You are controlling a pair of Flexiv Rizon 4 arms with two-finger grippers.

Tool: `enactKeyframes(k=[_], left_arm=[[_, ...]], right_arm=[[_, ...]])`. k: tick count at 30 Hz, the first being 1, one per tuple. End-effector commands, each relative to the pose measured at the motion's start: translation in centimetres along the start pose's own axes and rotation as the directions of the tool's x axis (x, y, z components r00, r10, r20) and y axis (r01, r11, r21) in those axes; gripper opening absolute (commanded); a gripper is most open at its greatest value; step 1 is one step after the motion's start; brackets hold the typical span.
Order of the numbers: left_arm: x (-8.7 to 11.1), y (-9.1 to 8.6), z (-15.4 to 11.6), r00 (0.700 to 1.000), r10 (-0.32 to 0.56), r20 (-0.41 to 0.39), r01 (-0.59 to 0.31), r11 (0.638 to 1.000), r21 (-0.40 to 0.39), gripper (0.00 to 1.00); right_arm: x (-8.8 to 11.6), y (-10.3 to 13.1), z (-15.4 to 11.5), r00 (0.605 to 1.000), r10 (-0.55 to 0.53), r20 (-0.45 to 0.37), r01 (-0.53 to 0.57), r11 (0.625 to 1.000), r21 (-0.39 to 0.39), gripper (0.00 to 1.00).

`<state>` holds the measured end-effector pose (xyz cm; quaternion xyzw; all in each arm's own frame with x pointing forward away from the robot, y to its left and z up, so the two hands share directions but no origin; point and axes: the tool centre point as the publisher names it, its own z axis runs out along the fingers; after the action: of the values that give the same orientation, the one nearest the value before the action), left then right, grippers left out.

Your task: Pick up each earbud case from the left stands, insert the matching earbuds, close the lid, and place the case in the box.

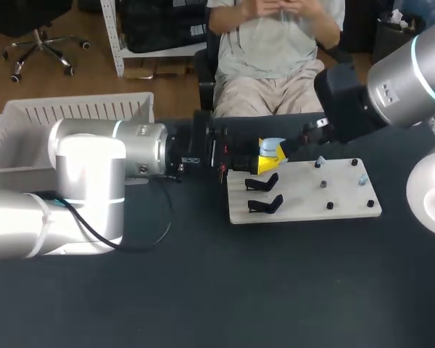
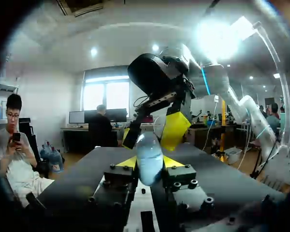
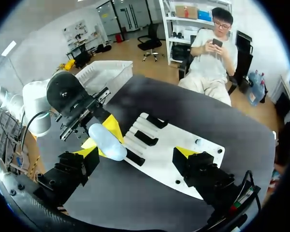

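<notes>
A pale blue earbud case [image 1: 272, 145] is held above the far left corner of the white board [image 1: 348, 196], with my left gripper [image 1: 268, 161] shut on it. In the left wrist view the case [image 2: 149, 155] stands upright between the yellow tips of the left gripper [image 2: 150, 163]. My right gripper [image 3: 135, 153] is wide open and holds nothing. It hovers just beyond the case [image 3: 106, 141] and faces it, and appears as the right gripper [image 2: 154, 130] from the left wrist. Three black stands [image 1: 263, 193] on the board are bare. Small earbuds [image 1: 320, 162] sit on pegs toward the board's right.
A white slatted box [image 1: 72, 114] stands at the table's far left, behind my left arm. Several black pegs [image 1: 330, 206] stick up from the board's right half. A person sits beyond the far edge, not touching the table.
</notes>
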<state>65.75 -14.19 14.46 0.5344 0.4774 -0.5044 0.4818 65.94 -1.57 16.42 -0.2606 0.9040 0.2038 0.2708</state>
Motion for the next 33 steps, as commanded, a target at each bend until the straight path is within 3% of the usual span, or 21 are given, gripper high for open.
enactKeyframes(k=[1,8,12,15,22,27,33], left_arm=[[0.1,0.0,0.1,1.0,0.002,0.003,-0.002,1.0,0.0,0.0],[0.1,0.0,0.1,1.0,0.002,0.003,-0.002,1.0,0.0,0.0],[0.1,0.0,0.1,1.0,0.002,0.003,-0.002,1.0,0.0,0.0],[0.1,0.0,0.1,1.0,0.002,0.003,-0.002,1.0,0.0,0.0],[0.1,0.0,0.1,1.0,0.002,0.003,-0.002,1.0,0.0,0.0],[0.1,0.0,0.1,1.0,0.002,0.003,-0.002,1.0,0.0,0.0],[0.1,0.0,0.1,1.0,0.002,0.003,-0.002,1.0,0.0,0.0]], right_arm=[[-0.4,0.0,0.1,1.0,0.005,0.012,-0.005,1.0,0.019,1.0],[-1.7,-0.5,-1.4,0.997,-0.005,0.08,0.0,0.999,0.053,1.0],[-2.2,-1.7,-3.0,0.996,-0.041,0.08,0.031,0.992,0.122,1.0],[-1.8,-3.2,-4.3,0.998,-0.063,0.027,0.056,0.979,0.198,1.0],[1.1,-8.0,-5.9,0.979,-0.057,-0.195,0.13,0.914,0.383,1.0],[3.6,-10.4,-5.7,0.948,-0.017,-0.317,0.16,0.888,0.431,1.0],[6.0,-11.9,-4.1,0.911,0.035,-0.411,0.155,0.895,0.419,1.0]])
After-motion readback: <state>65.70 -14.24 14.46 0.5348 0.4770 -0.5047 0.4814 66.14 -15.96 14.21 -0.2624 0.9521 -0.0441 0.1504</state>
